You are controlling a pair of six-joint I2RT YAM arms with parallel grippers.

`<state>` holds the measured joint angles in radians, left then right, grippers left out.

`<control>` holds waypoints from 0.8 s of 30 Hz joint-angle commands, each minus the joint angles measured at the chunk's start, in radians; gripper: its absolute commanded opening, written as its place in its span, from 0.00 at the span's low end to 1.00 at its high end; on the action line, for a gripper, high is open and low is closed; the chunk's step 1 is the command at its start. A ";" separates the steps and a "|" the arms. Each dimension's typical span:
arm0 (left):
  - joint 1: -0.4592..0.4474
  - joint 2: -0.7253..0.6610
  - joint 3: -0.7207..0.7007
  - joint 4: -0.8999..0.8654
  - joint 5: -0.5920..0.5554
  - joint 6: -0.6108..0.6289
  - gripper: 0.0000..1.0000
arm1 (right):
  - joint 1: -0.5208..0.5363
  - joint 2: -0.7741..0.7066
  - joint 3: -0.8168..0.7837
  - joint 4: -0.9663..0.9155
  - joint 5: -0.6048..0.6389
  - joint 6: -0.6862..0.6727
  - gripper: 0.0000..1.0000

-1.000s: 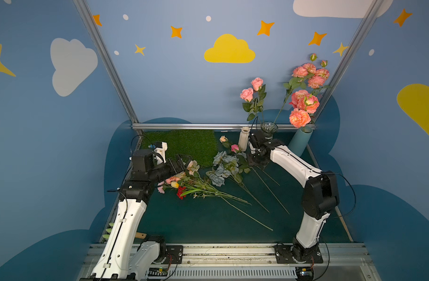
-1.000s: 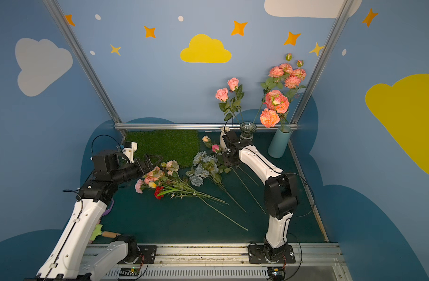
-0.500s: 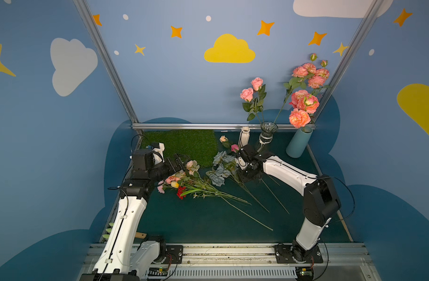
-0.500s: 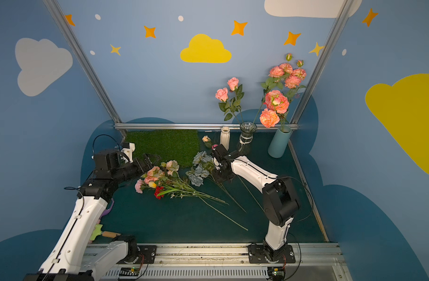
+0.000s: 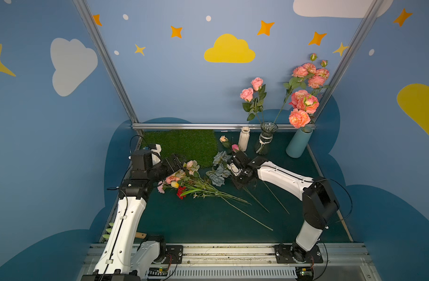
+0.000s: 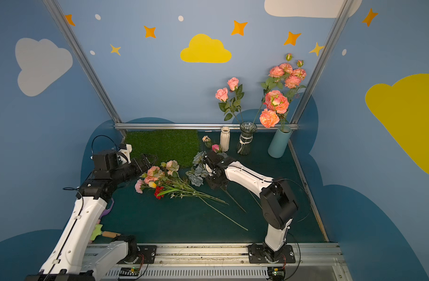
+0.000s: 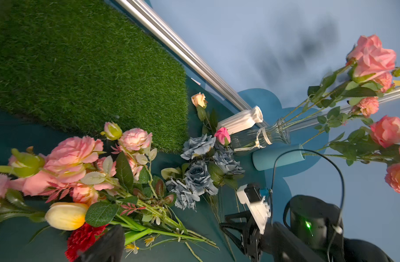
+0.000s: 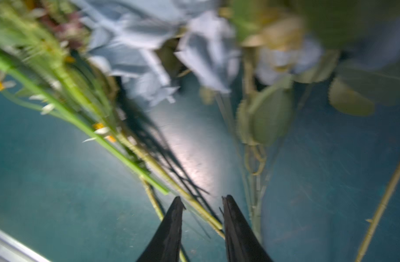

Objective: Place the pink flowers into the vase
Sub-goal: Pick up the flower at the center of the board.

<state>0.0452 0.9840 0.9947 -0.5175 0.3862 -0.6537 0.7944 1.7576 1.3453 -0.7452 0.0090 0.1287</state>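
Loose pink flowers (image 5: 178, 174) (image 6: 155, 172) (image 7: 74, 156) lie in a mixed bunch on the teal table, stems pointing toward the front right. The glass vase (image 5: 266, 138) (image 6: 245, 141) at the back holds two pink roses (image 5: 253, 88). My left gripper (image 5: 177, 163) (image 6: 149, 160) hovers open beside the bunch's blooms; two dark fingers show in the left wrist view. My right gripper (image 5: 241, 183) (image 8: 203, 200) hangs low over the stems next to the grey-blue roses, jaws apart, holding nothing. Green stems (image 8: 149, 163) run under the gap.
A teal vase (image 5: 298, 143) with salmon blooms and a white ribbed vase (image 5: 244, 138) stand beside the glass one. Grey-blue roses (image 5: 219, 167), a red carnation (image 5: 181, 192), a yellow tulip (image 5: 175, 184) and two small buds (image 5: 235, 147) lie about. A grass mat (image 5: 184, 143) covers the back left.
My right arm has come away from the glass vase at the back and swung down and left to the stems by the grey-blue roses. The left arm has barely moved.
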 commanded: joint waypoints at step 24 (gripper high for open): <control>-0.113 -0.149 -0.160 -0.181 -0.332 -0.247 1.00 | 0.184 0.111 0.093 0.092 -0.111 -0.122 0.25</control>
<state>-0.0799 0.8383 0.8120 -0.6830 0.0715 -0.8879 0.9699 1.8442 1.3823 -0.6643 -0.1268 0.0193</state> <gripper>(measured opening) 0.996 0.254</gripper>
